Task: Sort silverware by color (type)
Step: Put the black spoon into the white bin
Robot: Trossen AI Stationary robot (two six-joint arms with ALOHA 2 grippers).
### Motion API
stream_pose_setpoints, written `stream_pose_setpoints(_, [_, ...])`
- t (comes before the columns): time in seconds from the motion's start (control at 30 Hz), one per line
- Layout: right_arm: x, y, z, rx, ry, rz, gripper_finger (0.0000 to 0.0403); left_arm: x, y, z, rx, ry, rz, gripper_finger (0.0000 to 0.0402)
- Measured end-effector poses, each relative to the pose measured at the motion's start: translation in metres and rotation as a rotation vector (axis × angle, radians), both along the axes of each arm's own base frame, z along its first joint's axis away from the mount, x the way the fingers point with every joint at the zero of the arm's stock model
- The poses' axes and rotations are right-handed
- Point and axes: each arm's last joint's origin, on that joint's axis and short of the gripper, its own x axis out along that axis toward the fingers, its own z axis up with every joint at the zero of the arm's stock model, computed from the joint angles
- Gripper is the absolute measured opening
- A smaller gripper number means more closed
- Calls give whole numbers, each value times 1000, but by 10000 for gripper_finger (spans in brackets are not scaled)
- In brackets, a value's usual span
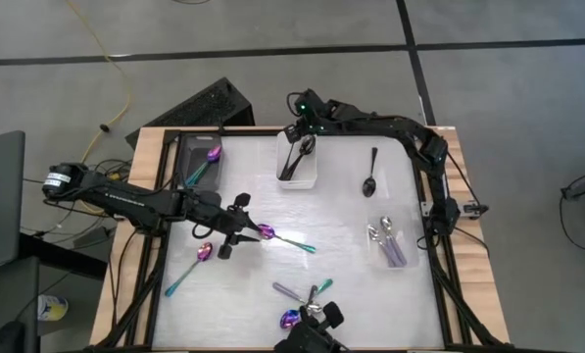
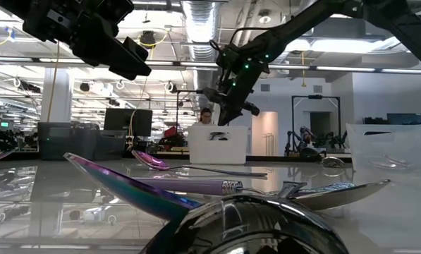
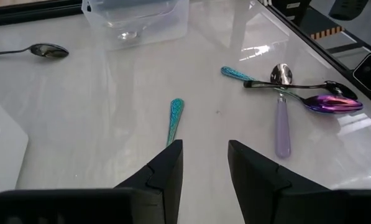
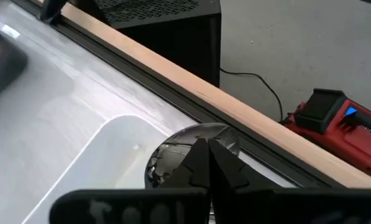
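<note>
Sorting in progress, seen from above. The right gripper (image 1: pixel 305 137) hangs over the white bin (image 1: pixel 297 177) at the far edge of the table, its fingers pinched together on a black spoon (image 4: pixel 191 149) held bowl-up, so that letting go would drop it among the black spoons already inside. The left gripper (image 1: pixel 241 227) hovers at mid-table with fingers parted, well above the teal handle of an iridescent purple spoon (image 1: pixel 284 238), evidently lined up to close on it.

Each colour has its own container: purple spoons in the grey bin (image 1: pixel 186 165) at the far left, silver spoons (image 1: pixel 386 235) in the clear bin (image 1: pixel 403 263) at the right. Still loose on the table are one black spoon (image 1: pixel 369 176) near the white bin, a purple spoon (image 1: pixel 191 266) at the left, and a crossed cluster of spoons (image 1: pixel 308 298) at the near edge.
</note>
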Motion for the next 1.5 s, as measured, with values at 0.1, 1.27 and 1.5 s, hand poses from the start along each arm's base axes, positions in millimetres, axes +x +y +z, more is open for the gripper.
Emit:
stream_pose_setpoints(0.1, [0,0,0,-8,1,18,17,0,0,0,0,0,0,114])
stream_pose_setpoints(1.27, [-4,1,-3,-8,85,181,17,0,0,0,11,-1,-3,114])
stream_pose_setpoints(1.5, [-7,3,-6,20,122,194,17,0,0,0,11,-1,-3,114])
